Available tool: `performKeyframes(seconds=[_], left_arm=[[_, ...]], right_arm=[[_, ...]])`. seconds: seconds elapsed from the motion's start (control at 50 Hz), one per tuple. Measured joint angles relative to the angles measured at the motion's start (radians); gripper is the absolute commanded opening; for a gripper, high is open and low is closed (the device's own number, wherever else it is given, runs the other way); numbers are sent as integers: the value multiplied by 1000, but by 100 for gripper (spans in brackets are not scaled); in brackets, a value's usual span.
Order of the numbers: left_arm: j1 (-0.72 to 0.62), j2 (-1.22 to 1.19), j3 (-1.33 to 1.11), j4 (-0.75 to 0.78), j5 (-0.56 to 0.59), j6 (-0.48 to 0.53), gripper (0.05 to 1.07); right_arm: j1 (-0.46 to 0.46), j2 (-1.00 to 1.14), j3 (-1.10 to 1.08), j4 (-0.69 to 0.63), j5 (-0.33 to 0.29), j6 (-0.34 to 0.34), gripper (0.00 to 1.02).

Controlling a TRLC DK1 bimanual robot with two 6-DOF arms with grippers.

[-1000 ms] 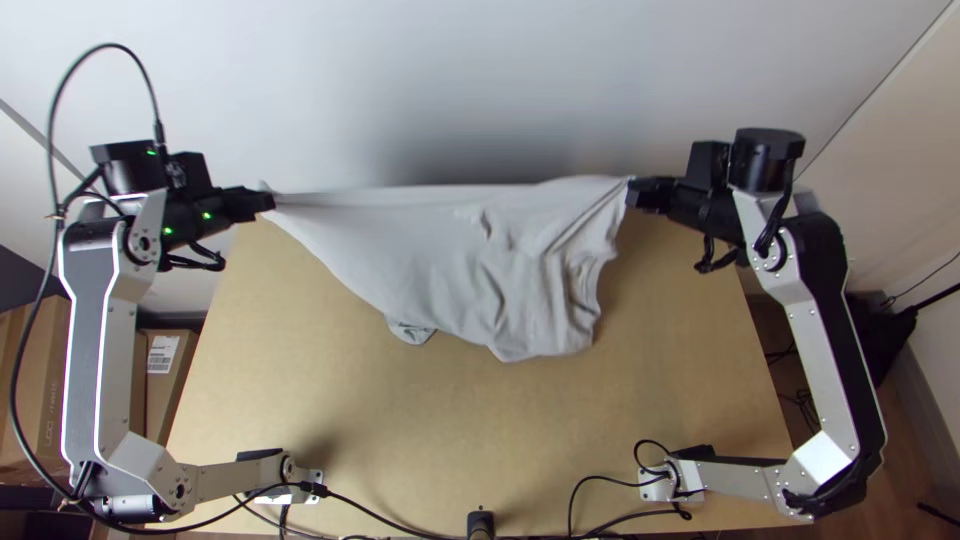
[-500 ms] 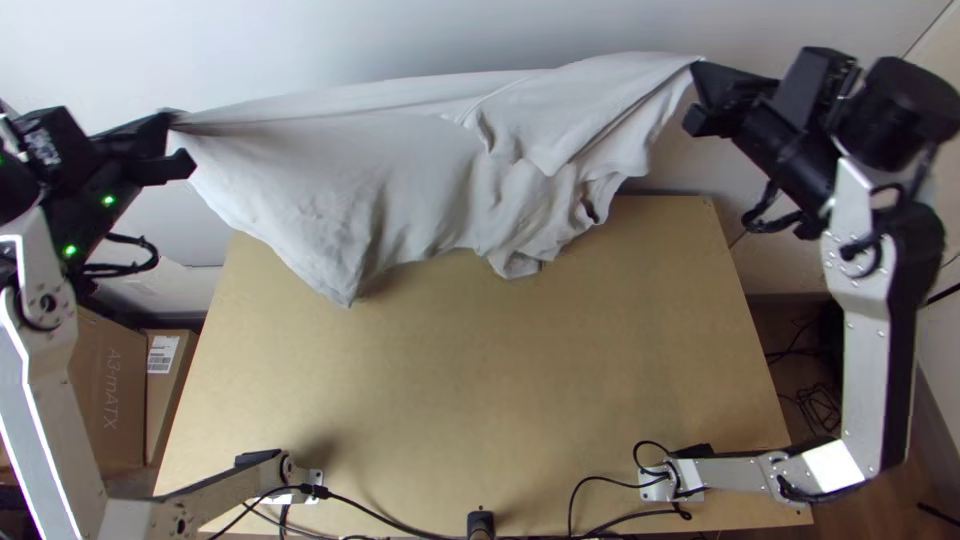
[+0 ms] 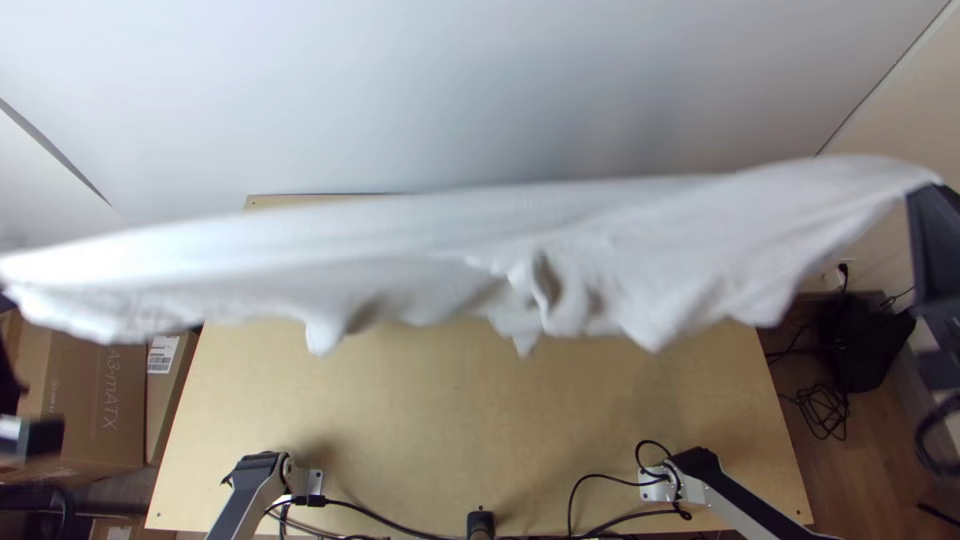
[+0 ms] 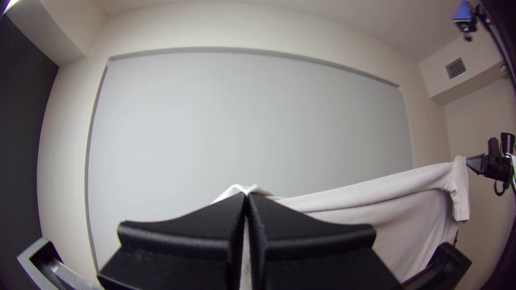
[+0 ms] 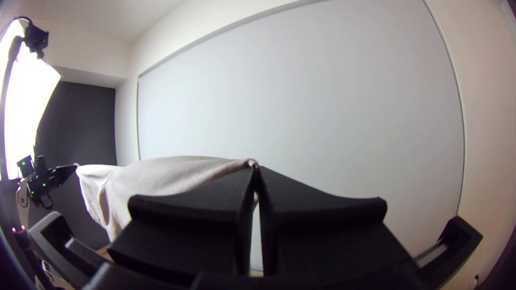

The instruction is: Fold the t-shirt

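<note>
Pale panel (image 4: 242, 123) | wooden table (image 3: 480, 400) beneath | left tool (image 4: 246, 196), right tool (image 3: 934, 189) clamped on t-shirt (image 3: 400, 240)

The blurred t-shirt (image 3: 400, 240) seems matt cloth, the table (image 3: 440, 420) smooth, matt wood

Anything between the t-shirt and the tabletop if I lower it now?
Nothing visible: the t-shirt hangs in the air between the left gripper and right gripper, above the tabletop. It hides the far part, so I cannot vouch there. Cables lie by the near edge, nearer than the hanging cloth.
</note>
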Motion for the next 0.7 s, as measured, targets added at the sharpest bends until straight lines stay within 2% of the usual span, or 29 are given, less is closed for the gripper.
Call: performKeyframes(seconds=[0.18,0.32,0.5,0.56,0.7], left_arm=[[-18,-67,-46,-85,1,-25,8],[-99,-113,-275,-129,4,-30,8],[-138,-169,-700,-124,17,-28,8],[-142,-174,-833,-103,53,-17,8],[-141,-146,-1125,65,93,17,8]], right_arm=[[0,-46,-1,-63,-8,18,2],[0,-57,-115,-63,-6,34,2],[57,-137,-574,43,20,113,2],[61,-161,-756,95,8,126,2],[66,-177,-1105,225,-14,150,2]])
